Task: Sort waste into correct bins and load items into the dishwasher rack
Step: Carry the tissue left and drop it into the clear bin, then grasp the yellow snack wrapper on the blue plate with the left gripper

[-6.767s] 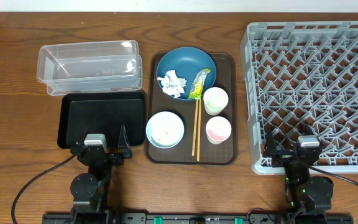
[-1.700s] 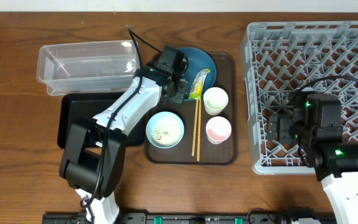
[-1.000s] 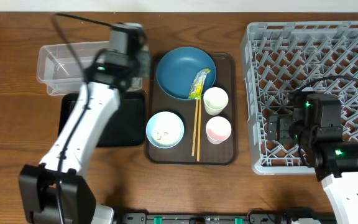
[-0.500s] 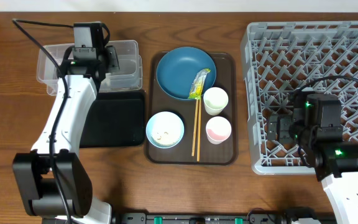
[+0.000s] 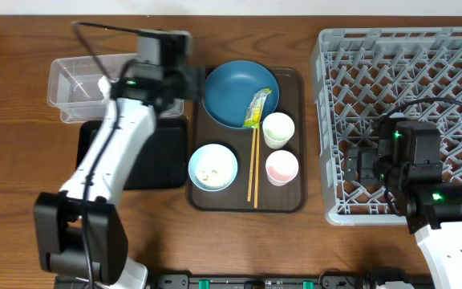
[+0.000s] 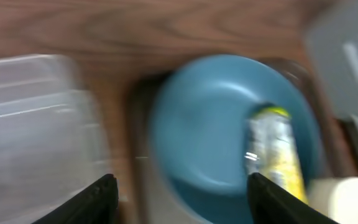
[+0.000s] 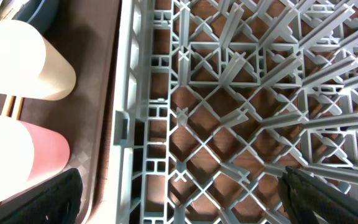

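My left gripper (image 5: 184,79) hangs open and empty between the clear tub (image 5: 79,100) and the dark blue plate (image 5: 233,92). Its blurred wrist view shows the left gripper (image 6: 182,180) over the plate (image 6: 216,124), with the yellow-green wrapper (image 6: 272,149) to the right. The wrapper (image 5: 257,108) lies on the plate's right rim. A white tissue (image 5: 103,83) sits in the tub. The light blue bowl (image 5: 212,167) holds rice. Chopsticks (image 5: 253,164), a white cup (image 5: 277,128) and a pinkish cup (image 5: 281,167) stand nearby. My right gripper (image 7: 185,205) is open above the rack's (image 7: 241,93) left edge.
The plate, bowl, cups and chopsticks all rest on a brown serving tray (image 5: 295,197). A black tray (image 5: 147,164) lies in front of the clear tub, partly under my left arm. The grey rack (image 5: 407,72) fills the right side of the table.
My left gripper opened over the clear tub, let go of the tissue there, and swung right to the plate's edge. The right arm turned its gripper above the rack and is now still.
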You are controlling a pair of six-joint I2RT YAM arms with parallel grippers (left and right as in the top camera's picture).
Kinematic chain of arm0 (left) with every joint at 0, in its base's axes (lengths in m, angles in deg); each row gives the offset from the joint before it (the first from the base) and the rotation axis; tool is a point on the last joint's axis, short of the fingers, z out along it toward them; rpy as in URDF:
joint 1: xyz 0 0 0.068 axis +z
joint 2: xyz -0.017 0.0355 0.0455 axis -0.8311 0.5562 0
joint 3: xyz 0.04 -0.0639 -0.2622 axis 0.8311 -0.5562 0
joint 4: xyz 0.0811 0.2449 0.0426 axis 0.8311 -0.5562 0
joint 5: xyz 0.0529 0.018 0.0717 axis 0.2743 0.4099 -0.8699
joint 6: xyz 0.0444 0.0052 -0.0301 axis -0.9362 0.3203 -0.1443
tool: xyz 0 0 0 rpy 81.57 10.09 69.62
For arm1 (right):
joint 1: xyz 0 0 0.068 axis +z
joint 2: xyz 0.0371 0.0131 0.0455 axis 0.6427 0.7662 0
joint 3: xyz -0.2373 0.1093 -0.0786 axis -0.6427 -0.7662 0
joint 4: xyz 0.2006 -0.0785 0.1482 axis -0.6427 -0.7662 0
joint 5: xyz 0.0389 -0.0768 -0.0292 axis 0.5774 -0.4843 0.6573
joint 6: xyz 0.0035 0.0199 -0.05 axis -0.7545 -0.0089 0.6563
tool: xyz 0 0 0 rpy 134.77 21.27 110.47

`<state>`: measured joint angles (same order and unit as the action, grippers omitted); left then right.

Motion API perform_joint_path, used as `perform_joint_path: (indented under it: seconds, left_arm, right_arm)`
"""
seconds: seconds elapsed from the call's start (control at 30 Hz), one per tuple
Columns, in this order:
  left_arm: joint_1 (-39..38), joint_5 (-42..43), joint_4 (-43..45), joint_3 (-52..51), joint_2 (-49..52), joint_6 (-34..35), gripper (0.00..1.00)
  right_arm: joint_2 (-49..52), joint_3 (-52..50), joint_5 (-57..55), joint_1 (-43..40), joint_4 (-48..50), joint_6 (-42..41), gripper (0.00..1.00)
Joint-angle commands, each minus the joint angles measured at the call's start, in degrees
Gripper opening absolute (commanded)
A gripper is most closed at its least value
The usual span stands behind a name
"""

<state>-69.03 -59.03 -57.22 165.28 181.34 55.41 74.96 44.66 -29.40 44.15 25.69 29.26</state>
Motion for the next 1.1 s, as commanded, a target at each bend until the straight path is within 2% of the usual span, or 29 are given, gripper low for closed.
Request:
perform_joint_path:
  seconds: [0.0, 0.23, 0.3, 0.87, 0.9, 1.0, 1.07]
  left_arm:
    - [-4.4, 2.1, 0.2, 0.9, 3.9, -0.3, 0.7]
    - [-10.6, 2.1, 1.8, 0.9, 10.3, -0.3, 0.73]
    - [-11.7, 2.1, 2.8, 0.9, 11.7, -0.3, 0.76]
    - [-14.6, 2.1, 5.1, 0.9, 17.7, -0.3, 0.76]
    - [-14.6, 2.1, 5.1, 0.9, 17.8, -0.3, 0.74]
    - [-14.6, 2.1, 5.9, 0.9, 17.8, -0.4, 0.46]
    - [-14.5, 2.1, 6.2, 0.9, 17.8, -0.4, 0.32]
  right_arm:
    - [-0.3, 1.3, 0.2, 0.2, -0.3, -0.5, 0.99]
    - [-0.3, 1.3, 0.2, 0.2, -0.3, -0.5, 0.99]
    - [-0.3, 1.3, 0.2, 0.2, -0.3, -0.5, 0.99]
    - [-0.3, 1.3, 0.2, 0.2, -0.7, -0.5, 0.99]
    - [-0.3, 1.3, 0.2, 0.3, -0.7, -0.5, 0.99]
    - [-0.3, 1.3, 0.2, 0.2, -0.7, -0.5, 0.99]
    - [-0.3, 1.3, 0.2, 0.2, -0.7, -0.5, 0.99]
